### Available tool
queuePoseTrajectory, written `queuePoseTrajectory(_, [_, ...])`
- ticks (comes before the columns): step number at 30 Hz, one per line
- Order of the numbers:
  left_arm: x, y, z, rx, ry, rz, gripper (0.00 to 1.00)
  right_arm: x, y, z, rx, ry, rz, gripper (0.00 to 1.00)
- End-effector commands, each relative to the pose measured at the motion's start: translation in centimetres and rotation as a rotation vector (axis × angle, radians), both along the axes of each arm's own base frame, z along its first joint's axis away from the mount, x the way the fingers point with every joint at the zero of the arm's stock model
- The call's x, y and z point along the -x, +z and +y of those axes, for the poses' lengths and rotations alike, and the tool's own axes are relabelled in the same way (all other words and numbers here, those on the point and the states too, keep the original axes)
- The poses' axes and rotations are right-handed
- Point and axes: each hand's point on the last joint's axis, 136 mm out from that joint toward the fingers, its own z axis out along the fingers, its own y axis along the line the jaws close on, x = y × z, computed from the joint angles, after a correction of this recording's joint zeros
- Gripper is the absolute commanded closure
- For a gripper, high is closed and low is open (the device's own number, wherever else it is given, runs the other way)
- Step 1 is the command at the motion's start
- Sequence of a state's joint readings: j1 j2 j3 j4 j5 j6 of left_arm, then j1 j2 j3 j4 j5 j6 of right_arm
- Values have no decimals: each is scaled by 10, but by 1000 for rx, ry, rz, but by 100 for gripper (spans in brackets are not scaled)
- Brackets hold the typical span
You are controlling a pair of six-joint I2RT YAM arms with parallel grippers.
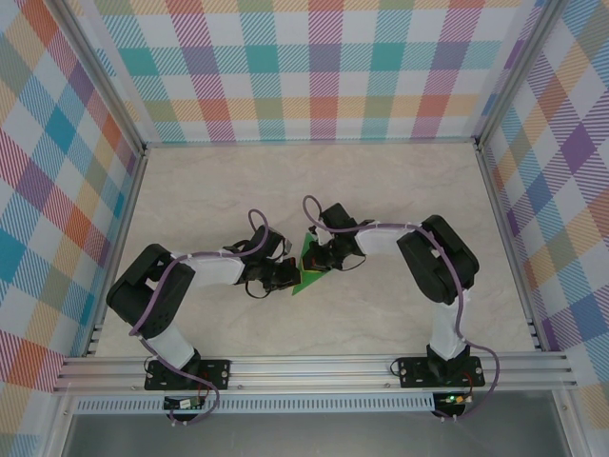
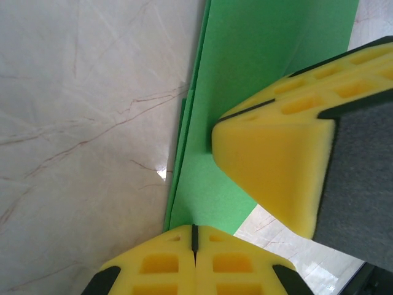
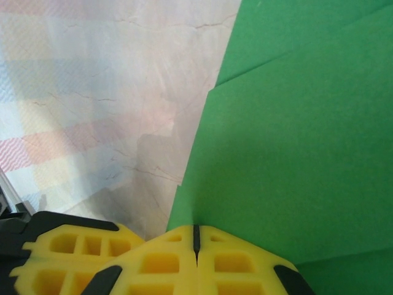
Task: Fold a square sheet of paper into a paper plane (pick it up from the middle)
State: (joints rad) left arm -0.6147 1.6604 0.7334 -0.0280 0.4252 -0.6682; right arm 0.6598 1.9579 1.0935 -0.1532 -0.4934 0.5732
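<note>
The two arms meet near the middle of the marbled worktop [image 1: 381, 190], with the green paper [image 1: 309, 279] caught between them. Seen from above, the left pincer [image 1: 288, 278] reaches in from the left and the right pincer [image 1: 319, 259] from the right, close together over the sheet.

In the left wrist view, the left pincer [image 2: 194, 239] has its yellow jaws pressed together on the near edge of the green paper [image 2: 264, 55], which is folded, with a second layer showing along its left edge. One of the right pincer's yellow fingers [image 2: 270, 166] lies against the sheet just beyond.

In the right wrist view, the right pincer [image 3: 195, 236] is likewise closed on the edge of the green paper [image 3: 307, 141], where overlapping layers show. Whether the sheet rests on the worktop cannot be told.
</note>
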Motion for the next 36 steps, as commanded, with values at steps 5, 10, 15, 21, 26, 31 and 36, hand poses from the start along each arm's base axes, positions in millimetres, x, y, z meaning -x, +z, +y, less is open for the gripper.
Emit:
queuePoseTrajectory(5, [37,-34,36,-176,8,144,100,-27,-17,-27,90,-38,-31,100])
queuePoseTrajectory(10, [47,-40,43,-196,5,177,100,-69,-18,-62,75,-155,-27,100])
queuePoseTrajectory(15, [49,-40,42,-187,4,178,100,-108,-16,-91,78,-258,-4,100])
queuePoseTrajectory(21, [44,-35,36,-168,-6,162,100,-128,15,-102,110,-306,-54,100])
queuePoseTrajectory(26, [33,-22,25,-124,-18,115,100,-102,45,-78,20,-275,-77,100])
queuePoseTrajectory(31, [21,-10,18,-94,-24,67,100,-57,41,-34,-15,-186,-38,100])
queuePoseTrajectory(36, [16,0,11,-55,-26,32,100,-32,20,0,-12,-116,19,100])
